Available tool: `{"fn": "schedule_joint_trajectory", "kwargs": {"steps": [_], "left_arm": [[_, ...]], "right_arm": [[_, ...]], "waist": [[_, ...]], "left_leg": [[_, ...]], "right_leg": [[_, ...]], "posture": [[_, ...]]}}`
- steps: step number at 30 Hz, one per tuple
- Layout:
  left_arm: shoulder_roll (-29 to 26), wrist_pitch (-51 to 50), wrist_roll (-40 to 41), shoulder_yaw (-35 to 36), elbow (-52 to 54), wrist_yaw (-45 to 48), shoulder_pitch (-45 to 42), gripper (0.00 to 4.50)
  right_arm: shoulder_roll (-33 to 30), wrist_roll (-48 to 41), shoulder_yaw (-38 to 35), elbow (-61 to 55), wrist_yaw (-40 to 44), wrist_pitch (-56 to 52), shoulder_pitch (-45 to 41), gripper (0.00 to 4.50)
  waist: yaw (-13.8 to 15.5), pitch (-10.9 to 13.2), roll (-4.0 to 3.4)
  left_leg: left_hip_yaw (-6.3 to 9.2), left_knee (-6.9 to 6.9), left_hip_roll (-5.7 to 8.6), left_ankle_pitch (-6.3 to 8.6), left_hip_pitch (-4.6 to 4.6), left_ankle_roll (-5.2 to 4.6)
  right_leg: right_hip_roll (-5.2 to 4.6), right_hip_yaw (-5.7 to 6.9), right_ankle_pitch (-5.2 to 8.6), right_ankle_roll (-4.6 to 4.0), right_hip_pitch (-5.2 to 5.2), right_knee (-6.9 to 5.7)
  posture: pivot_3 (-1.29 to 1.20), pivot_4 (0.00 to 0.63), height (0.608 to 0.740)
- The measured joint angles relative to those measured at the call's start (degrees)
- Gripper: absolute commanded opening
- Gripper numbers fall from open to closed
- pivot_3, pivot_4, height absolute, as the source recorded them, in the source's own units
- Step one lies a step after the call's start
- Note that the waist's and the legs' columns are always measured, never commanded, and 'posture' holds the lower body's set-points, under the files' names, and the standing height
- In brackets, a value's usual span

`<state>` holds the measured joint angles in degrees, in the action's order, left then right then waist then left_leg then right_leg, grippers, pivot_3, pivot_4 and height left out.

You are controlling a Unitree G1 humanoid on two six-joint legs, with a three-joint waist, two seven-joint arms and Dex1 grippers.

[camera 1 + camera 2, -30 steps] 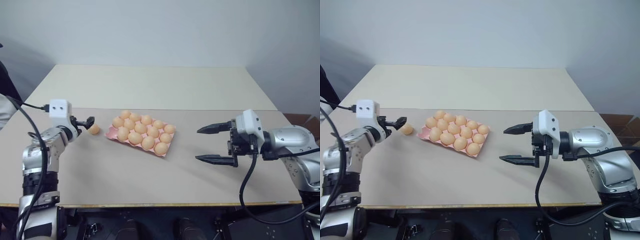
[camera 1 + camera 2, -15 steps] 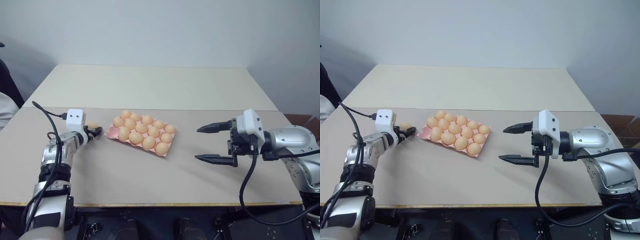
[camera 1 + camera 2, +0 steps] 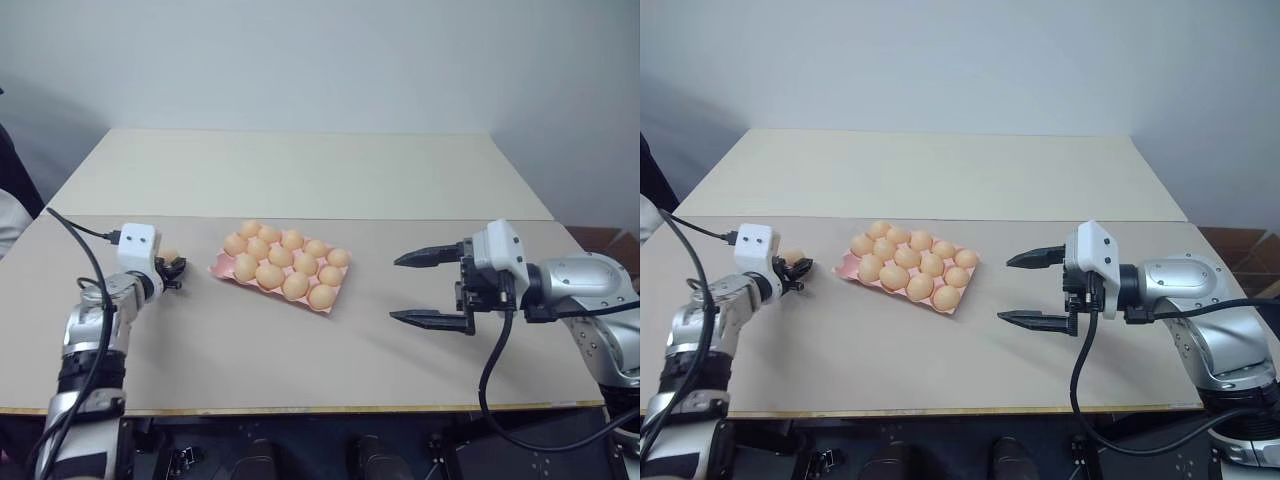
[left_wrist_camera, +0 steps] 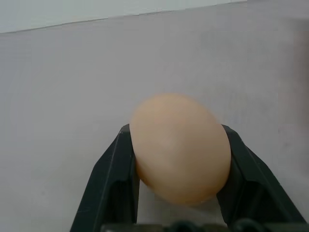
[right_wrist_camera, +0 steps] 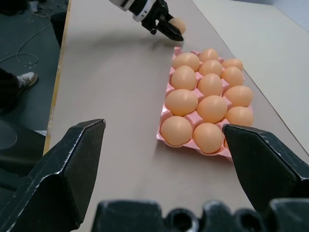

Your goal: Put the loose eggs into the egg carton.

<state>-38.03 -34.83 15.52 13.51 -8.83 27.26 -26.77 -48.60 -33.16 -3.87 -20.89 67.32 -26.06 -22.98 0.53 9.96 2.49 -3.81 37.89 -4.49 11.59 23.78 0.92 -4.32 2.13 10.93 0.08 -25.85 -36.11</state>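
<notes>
Egg clenched between left gripper fingers, just left of egg carton, long axis roughly along fingers. Carton long axis diagonal. Right gripper spread wide, empty, right of carton.

No readable text, label, brand, number or sign is seen in any view.
</notes>
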Motion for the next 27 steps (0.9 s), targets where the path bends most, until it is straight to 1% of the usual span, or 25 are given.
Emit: {"fn": "schedule_joint_trajectory", "kwargs": {"steps": [3,5,9,14,16,17,22,23,25,27], "left_arm": [[-2.10,-0.35,4.24,0.06,9.47,6.72,1.29,1.73],[-2.61,-0.41,5.75,-0.82,11.71,10.18,1.12,1.73],[-2.94,-0.63,5.72,-5.39,10.88,14.17,0.14,1.73],[-3.02,-0.53,2.77,-9.01,7.10,14.53,-1.76,1.73],[-3.00,-0.63,2.53,-9.41,5.66,14.63,-2.19,2.42],[-3.00,-0.69,2.48,-9.49,5.32,14.78,-2.23,2.64],[-2.99,-0.51,2.77,-9.36,5.05,16.09,-2.06,4.24],[-3.03,-0.47,2.87,-8.99,5.47,16.17,-1.84,4.48],[-3.38,-0.13,3.82,-6.87,7.03,16.54,-0.79,4.48],[-4.50,-0.03,6.01,-2.74,8.44,17.40,0.61,4.48]], "right_arm": [[0.08,-0.26,0.01,-0.14,-0.13,0.00,0.15,4.50],[0.26,-0.28,0.01,-0.36,-0.46,0.00,0.18,4.50],[0.64,-0.32,0.05,-0.69,-1.04,0.00,0.25,4.50],[0.61,-0.80,0.01,-1.20,-1.23,0.00,0.90,4.50],[0.58,-0.80,0.00,-1.21,-1.35,0.00,1.20,4.50],[0.54,-0.82,-0.02,-1.24,-1.38,0.00,1.20,4.50],[0.48,-0.94,-0.28,-1.46,-1.43,0.00,1.11,4.50],[0.47,-0.94,-0.29,-1.46,-1.46,0.00,1.07,4.50],[0.45,-0.97,-0.35,-1.47,-1.48,0.00,0.99,4.50],[0.43,-0.98,-0.37,-1.41,-1.40,0.01,0.93,4.50]], "waist": [[0.55,0.00,-0.01],[0.56,-0.01,-0.02],[0.32,-0.01,-0.02],[0.12,-0.01,-0.01],[0.11,-0.01,-0.01],[0.11,-0.01,-0.01],[0.15,-0.01,-0.01],[0.13,-0.01,-0.01],[0.00,-0.01,-0.01],[-0.18,0.00,-0.01]], "left_leg": [[-0.01,0.00,0.02,0.00,-0.02,0.01],[-0.01,0.00,0.02,0.00,-0.06,0.00],[0.00,0.00,0.02,-0.01,-0.04,0.00],[0.00,0.00,0.02,-0.01,-0.03,-0.01],[0.00,0.00,0.02,-0.01,-0.04,-0.01],[0.00,0.00,0.02,-0.01,-0.04,-0.01],[0.01,0.00,0.02,-0.01,-0.02,-0.01],[0.01,0.00,0.02,-0.01,-0.02,-0.01],[0.01,0.00,0.01,-0.01,-0.02,-0.01],[0.01,0.00,-0.01,-0.01,-0.02,-0.01]], "right_leg": [[-0.05,0.02,0.01,0.01,0.03,0.00],[-0.04,0.01,0.02,0.01,0.07,0.00],[0.00,0.00,0.02,0.02,0.07,0.01],[0.01,-0.01,0.02,0.02,0.07,0.03],[0.01,-0.01,0.02,0.02,0.06,0.02],[0.01,0.00,0.02,0.02,0.06,0.02],[0.00,-0.01,0.02,0.02,0.06,0.02],[0.00,0.00,0.02,0.02,0.05,0.03],[0.01,-0.01,0.02,0.02,0.04,0.03],[0.03,-0.01,0.02,0.02,0.02,0.02]], "posture": [[0.00,0.150,0.740],[0.00,0.150,0.740],[0.00,0.150,0.740],[0.00,0.150,0.740],[0.00,0.150,0.740],[0.00,0.150,0.740],[0.00,0.150,0.740],[0.00,0.150,0.740],[0.00,0.150,0.740],[0.00,0.150,0.740]]}}
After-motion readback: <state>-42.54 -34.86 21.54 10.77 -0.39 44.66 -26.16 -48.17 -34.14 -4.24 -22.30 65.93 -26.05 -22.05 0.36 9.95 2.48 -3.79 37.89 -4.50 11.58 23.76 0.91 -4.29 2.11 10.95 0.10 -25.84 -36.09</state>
